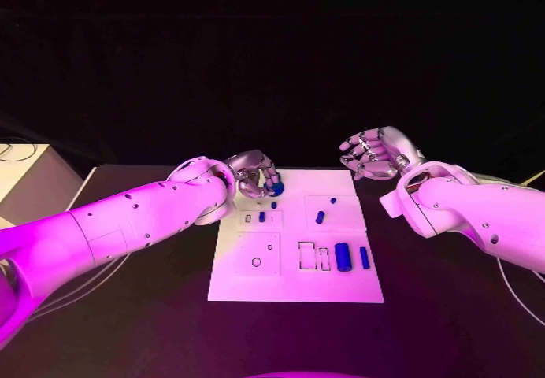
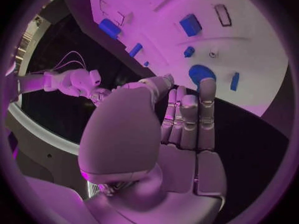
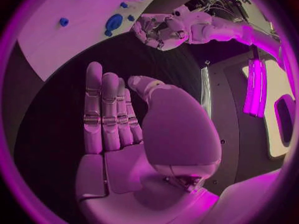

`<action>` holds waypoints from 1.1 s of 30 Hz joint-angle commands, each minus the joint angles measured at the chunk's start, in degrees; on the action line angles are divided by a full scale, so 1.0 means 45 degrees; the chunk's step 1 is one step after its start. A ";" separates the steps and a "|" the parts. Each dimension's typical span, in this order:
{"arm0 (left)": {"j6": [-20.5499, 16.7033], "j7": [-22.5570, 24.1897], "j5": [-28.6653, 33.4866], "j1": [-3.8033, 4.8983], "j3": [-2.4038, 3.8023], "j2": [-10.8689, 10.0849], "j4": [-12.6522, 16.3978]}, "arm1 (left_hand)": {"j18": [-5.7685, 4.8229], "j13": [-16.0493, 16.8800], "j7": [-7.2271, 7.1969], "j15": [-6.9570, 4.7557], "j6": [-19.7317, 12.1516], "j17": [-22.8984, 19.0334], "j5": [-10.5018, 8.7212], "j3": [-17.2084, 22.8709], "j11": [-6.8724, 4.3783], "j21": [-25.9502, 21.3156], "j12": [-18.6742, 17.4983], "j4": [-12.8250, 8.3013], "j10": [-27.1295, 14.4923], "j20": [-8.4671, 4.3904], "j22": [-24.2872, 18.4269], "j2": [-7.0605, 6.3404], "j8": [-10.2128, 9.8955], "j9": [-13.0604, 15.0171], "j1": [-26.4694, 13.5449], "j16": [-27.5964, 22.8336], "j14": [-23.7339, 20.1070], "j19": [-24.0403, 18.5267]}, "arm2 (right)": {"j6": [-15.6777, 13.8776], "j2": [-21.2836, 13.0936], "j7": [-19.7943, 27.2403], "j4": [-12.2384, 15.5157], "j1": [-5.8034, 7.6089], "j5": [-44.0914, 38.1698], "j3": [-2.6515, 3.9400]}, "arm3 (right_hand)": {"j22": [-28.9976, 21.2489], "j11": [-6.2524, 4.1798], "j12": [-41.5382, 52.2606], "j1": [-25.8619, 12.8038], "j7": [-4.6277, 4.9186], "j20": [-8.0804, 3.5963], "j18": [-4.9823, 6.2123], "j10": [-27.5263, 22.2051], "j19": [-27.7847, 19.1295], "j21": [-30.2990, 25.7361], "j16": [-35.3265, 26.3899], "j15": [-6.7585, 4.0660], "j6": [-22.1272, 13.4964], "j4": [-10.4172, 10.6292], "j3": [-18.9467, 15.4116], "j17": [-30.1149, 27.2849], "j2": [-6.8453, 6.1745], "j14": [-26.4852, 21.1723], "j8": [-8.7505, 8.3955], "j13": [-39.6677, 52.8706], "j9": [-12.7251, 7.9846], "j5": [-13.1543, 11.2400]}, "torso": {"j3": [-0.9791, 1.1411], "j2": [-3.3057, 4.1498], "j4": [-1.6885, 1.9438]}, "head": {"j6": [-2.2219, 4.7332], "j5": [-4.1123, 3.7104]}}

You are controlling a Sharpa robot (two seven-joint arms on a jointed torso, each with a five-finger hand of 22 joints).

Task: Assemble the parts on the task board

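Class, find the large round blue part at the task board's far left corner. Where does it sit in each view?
Head view: the round blue part lies beside the left hand, on the task board.
Left wrist view: just beyond that hand's fingertips.
Right wrist view: on the board's edge, near the left hand.
Shared landmark: the left hand.

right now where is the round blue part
In the head view the round blue part lies at the board's far left corner, right beside the left hand's fingertips; whether they touch it is unclear.
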 commanded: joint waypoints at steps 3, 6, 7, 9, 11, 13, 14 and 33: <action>-0.0018 0.0521 -0.1522 -0.0062 -0.0086 0.0215 -0.0183 | -0.0008 -0.0255 0.0023 0.0102 0.0106 -0.0050 -0.0040 -0.0237 0.0083 0.0130 -0.0351 -0.0271 -0.0003 0.0058 0.0134 -0.0037 -0.0273 -0.0250 -0.0377 0.0154 0.0084 0.0166 | -0.0227 -0.0004 0.0765 0.0005 -0.0008 0.0272 0.0000 | -0.0052 0.0002 -0.0180 -0.0116 0.0000 -0.0007 0.0038 0.0116 0.0111 -0.0098 -0.0117 0.0025 0.0100 -0.0132 -0.0023 0.0067 -0.0006 0.0123 -0.0081 -0.0245 -0.0026 0.0017 | 0.0000 0.0004 -0.0011 | 0.0001 -0.0040; 0.0041 0.0418 -0.1658 -0.0079 -0.0111 0.0297 -0.0254 | -0.0042 -0.0292 0.0029 0.0112 0.0120 0.0022 -0.0045 -0.0292 0.0093 0.0227 -0.0399 -0.0318 -0.0001 0.0069 0.0303 -0.0031 -0.0305 -0.0289 -0.0420 0.0226 0.0143 0.0278 | -0.0251 -0.0007 0.0781 0.0012 -0.0009 0.0277 0.0000 | -0.0064 0.0006 -0.0216 -0.0125 0.0003 -0.0006 0.0036 0.0132 0.0118 -0.0111 -0.0141 0.0027 0.0102 -0.0143 -0.0028 0.0081 -0.0005 0.0128 -0.0097 -0.0295 -0.0032 0.0021 | 0.0008 -0.0011 -0.0004 | -0.0016 -0.0057; 0.0071 0.0386 -0.1699 -0.0081 -0.0115 0.0313 -0.0262 | -0.0058 -0.0307 0.0040 0.0114 0.0131 0.0059 -0.0044 -0.0311 0.0095 0.0282 -0.0416 -0.0336 0.0004 0.0074 0.0391 -0.0028 -0.0315 -0.0304 -0.0437 0.0267 0.0179 0.0340 | -0.0258 -0.0008 0.0780 0.0016 -0.0009 0.0277 0.0001 | -0.0077 0.0012 -0.0257 -0.0144 0.0009 -0.0005 0.0035 0.0149 0.0127 -0.0125 -0.0167 0.0031 0.0100 -0.0150 -0.0037 0.0099 -0.0005 0.0138 -0.0118 -0.0352 -0.0040 0.0024 | 0.0012 -0.0017 0.0001 | -0.0011 -0.0059; 0.0176 0.0301 -0.1781 -0.0086 -0.0121 0.0341 -0.0269 | -0.0060 -0.0319 0.0048 0.0117 0.0142 0.0046 -0.0044 -0.0323 0.0097 0.0294 -0.0430 -0.0350 0.0010 0.0077 0.0406 -0.0024 -0.0323 -0.0316 -0.0449 0.0275 0.0182 0.0354 | -0.0278 -0.0014 0.0773 0.0024 -0.0009 0.0275 0.0001 | -0.0088 0.0017 -0.0291 -0.0160 0.0014 -0.0003 0.0034 0.0161 0.0136 -0.0136 -0.0188 0.0033 0.0093 -0.0155 -0.0044 0.0114 -0.0007 0.0147 -0.0137 -0.0400 -0.0047 0.0030 | 0.0013 -0.0016 0.0002 | -0.0015 -0.0069; 0.0326 0.0192 -0.1861 -0.0089 -0.0125 0.0361 -0.0263 | -0.0066 -0.0337 0.0044 0.0121 0.0164 0.0051 -0.0044 -0.0338 0.0102 0.0319 -0.0452 -0.0371 0.0011 0.0081 0.0442 -0.0025 -0.0328 -0.0330 -0.0463 0.0298 0.0197 0.0382 | -0.0294 -0.0021 0.0766 0.0032 -0.0009 0.0272 0.0001 | -0.0100 0.0023 -0.0327 -0.0178 0.0021 -0.0001 0.0033 0.0169 0.0145 -0.0148 -0.0210 0.0037 0.0085 -0.0160 -0.0053 0.0129 -0.0010 0.0155 -0.0158 -0.0449 -0.0055 0.0036 | 0.0001 -0.0015 0.0013 | -0.0030 -0.0090; 0.0366 0.0080 -0.1924 -0.0091 -0.0127 0.0367 -0.0251 | -0.0067 -0.0357 0.0043 0.0126 0.0186 0.0025 -0.0044 -0.0361 0.0108 0.0326 -0.0480 -0.0389 0.0006 0.0087 0.0446 -0.0027 -0.0336 -0.0347 -0.0487 0.0305 0.0190 0.0388 | -0.0309 -0.0030 0.0761 0.0041 -0.0009 0.0270 0.0001 | -0.0100 0.0023 -0.0327 -0.0178 0.0021 -0.0001 0.0033 0.0169 0.0145 -0.0148 -0.0210 0.0037 0.0085 -0.0160 -0.0053 0.0129 -0.0010 0.0155 -0.0158 -0.0449 -0.0055 0.0036 | 0.0004 -0.0013 0.0009 | -0.0031 -0.0091; 0.0346 0.0027 -0.1946 -0.0091 -0.0127 0.0367 -0.0251 | -0.0066 -0.0371 0.0043 0.0131 0.0196 -0.0002 -0.0045 -0.0381 0.0114 0.0323 -0.0500 -0.0396 -0.0001 0.0091 0.0439 -0.0028 -0.0343 -0.0358 -0.0512 0.0303 0.0178 0.0383 | -0.0314 -0.0034 0.0760 0.0044 -0.0009 0.0269 0.0001 | -0.0100 0.0023 -0.0327 -0.0178 0.0021 -0.0001 0.0033 0.0169 0.0145 -0.0148 -0.0210 0.0037 0.0085 -0.0160 -0.0053 0.0129 -0.0010 0.0155 -0.0158 -0.0449 -0.0055 0.0036 | 0.0014 -0.0019 0.0015 | -0.0018 -0.0087; -0.0115 -0.0405 -0.0754 -0.0065 0.0614 0.0015 -0.1110 | -0.0161 -0.0488 0.0060 0.0064 0.0584 0.0146 -0.0043 -0.0130 0.0008 0.0738 -0.0436 -0.0347 0.0735 0.0050 0.1025 0.0028 -0.0453 -0.0602 -0.0845 0.0687 0.0486 0.0825 | -0.0327 -0.0086 0.0702 0.0097 -0.0007 0.0254 0.0002 | -0.0179 0.0062 -0.0567 -0.0279 0.0051 0.0017 0.0029 0.0166 0.0191 -0.0231 -0.0341 0.0063 0.0076 -0.0170 -0.0084 0.0220 -0.0006 0.0202 -0.0250 -0.0748 -0.0085 0.0061 | 0.0008 0.0002 0.0018 | 0.0003 -0.0147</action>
